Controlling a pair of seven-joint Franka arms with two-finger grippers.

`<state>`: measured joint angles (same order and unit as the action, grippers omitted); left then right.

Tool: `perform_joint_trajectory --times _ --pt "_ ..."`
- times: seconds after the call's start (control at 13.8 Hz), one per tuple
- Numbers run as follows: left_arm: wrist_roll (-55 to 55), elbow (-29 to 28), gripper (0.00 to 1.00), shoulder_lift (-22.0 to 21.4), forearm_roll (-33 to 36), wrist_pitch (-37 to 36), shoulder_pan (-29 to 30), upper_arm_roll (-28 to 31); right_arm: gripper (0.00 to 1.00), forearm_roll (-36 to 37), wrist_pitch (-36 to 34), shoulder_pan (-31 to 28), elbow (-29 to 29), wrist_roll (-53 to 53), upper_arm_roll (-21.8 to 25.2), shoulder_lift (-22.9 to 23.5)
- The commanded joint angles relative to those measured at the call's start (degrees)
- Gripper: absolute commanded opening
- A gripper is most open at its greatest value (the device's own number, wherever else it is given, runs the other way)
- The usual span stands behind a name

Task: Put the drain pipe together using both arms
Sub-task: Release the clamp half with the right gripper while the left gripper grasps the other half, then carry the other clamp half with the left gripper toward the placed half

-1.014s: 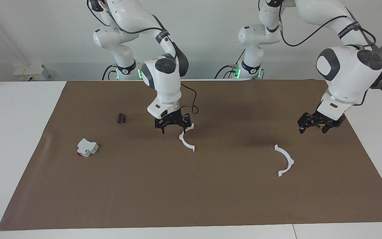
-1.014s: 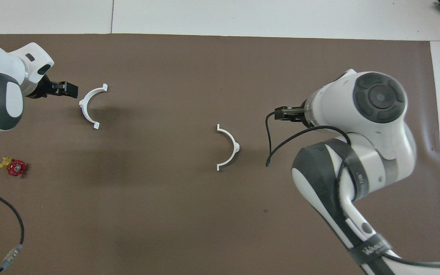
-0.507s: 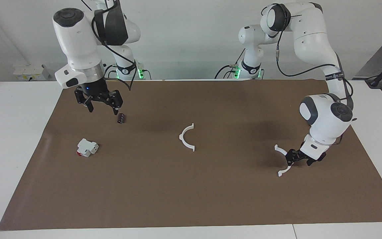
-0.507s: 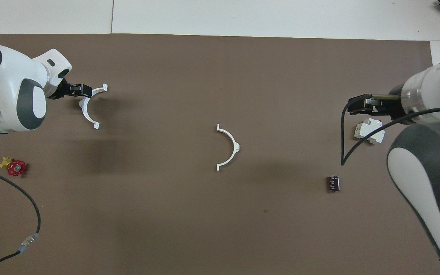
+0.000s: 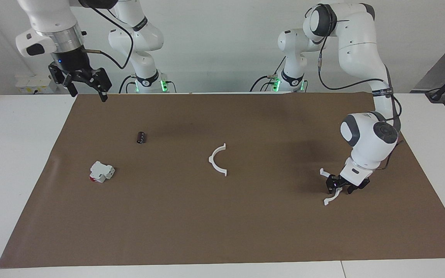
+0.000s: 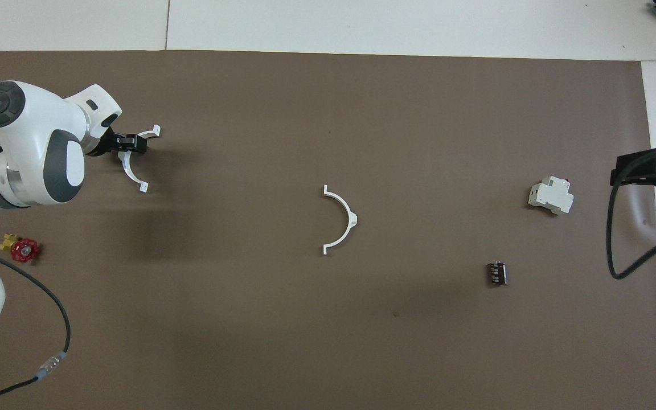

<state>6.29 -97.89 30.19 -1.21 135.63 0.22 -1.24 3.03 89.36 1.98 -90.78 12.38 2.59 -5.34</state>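
Left tool [image 5: 337,186] down at one half-ring [image 5: 330,185], right tool [image 5: 85,82] raised with its fingers spread wide and nothing in them.
The left tool sits low on the desk [image 5: 222,231] at the mid-arc of that half-ring [image 6: 134,159], its fingers about the arc; whether they have closed on it I cannot tell. The second half-ring [image 5: 218,159] lies mid-desk, well apart from both tools. A dark cylinder [image 5: 141,137] and a white block [image 5: 101,172] lie below the right tool, with a red valve [image 6: 24,250] near the left arm.

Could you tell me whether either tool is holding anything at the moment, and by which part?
The left tool is down at mid-arc of one white half-ring; whether it grips cannot be told. The right tool holds nothing.
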Motion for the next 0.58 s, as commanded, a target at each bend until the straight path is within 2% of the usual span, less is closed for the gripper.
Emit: perform_joint_trajectory --times 0.0,0.07,0.14,0.51 --pt "0.7 -3.1 0.27 -2.6 -0.9 0.9 -0.7 0.6 1.00 -1.7 -3.4 -1.2 -2.0 -4.3 1.3 -1.0" --pt "1.9 -4.1 0.09 -3.1 -0.9 0.9 -0.7 0.6 1.00 -1.4 -3.3 -0.8 -2.5 -6.5 1.2 -1.2" --pt "2.8 -4.8 0.00 -3.9 -0.9 0.9 -0.7 0.6 1.00 -1.3 -3.2 -0.8 -2.3 -7.3 1.1 -0.8" --pt "2.3 -5.0 0.00 -5.5 -0.9 0.9 -0.7 0.6 1.00 -0.8 -2.0 0.7 -2.8 -6.9 0.7 -0.5"
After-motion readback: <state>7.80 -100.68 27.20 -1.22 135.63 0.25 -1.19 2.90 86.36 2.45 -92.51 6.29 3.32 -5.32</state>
